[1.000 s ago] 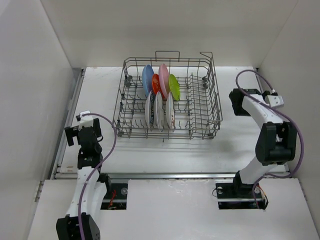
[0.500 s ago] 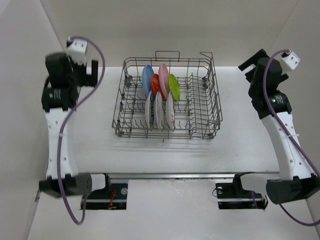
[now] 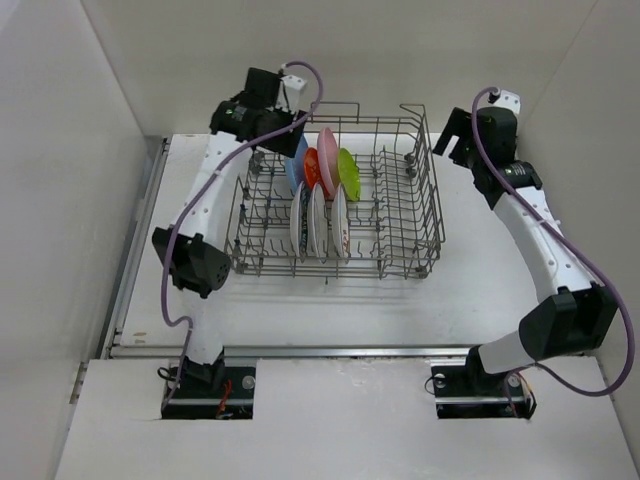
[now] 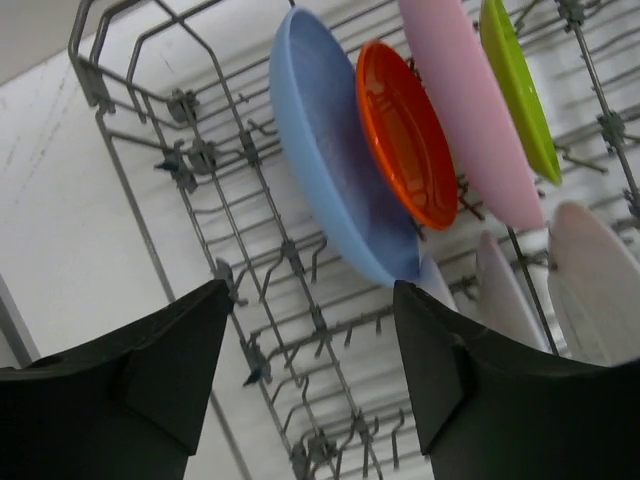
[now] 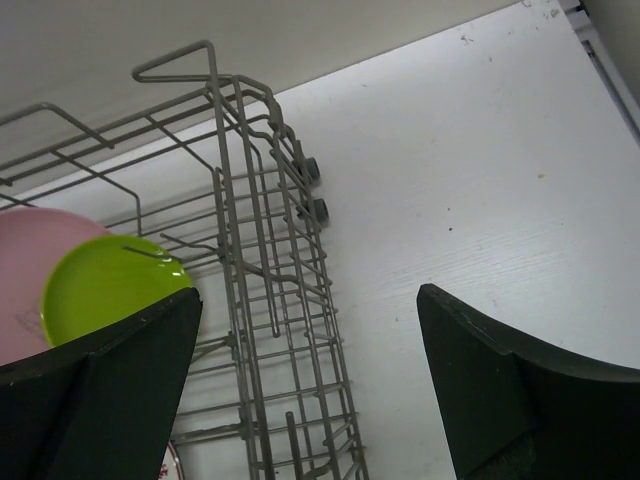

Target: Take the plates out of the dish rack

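The grey wire dish rack (image 3: 432, 215) stands mid-table. Its back row holds a blue plate (image 3: 295, 160), an orange-red plate (image 3: 312, 168), a pink plate (image 3: 327, 152) and a lime-green plate (image 3: 348, 172), all on edge. Three white plates (image 3: 318, 222) stand in front of them. My left gripper (image 3: 280, 135) hangs open and empty over the rack's far left corner. In the left wrist view (image 4: 310, 295) the blue plate (image 4: 330, 170) lies just ahead of it. My right gripper (image 3: 447, 135) is open and empty just off the rack's far right corner (image 5: 308, 295), well away from the green plate (image 5: 105, 285).
White enclosure walls rise close on the left, right and back. A metal rail (image 3: 140, 230) runs along the table's left edge. The rack has a raised wire handle (image 3: 335, 105) at the back and small wheels (image 5: 310, 170) at its corners.
Both arms have swung up and inward. The left gripper went from the left wall to the rack's far left corner, the right to its far right corner. No plate has moved.
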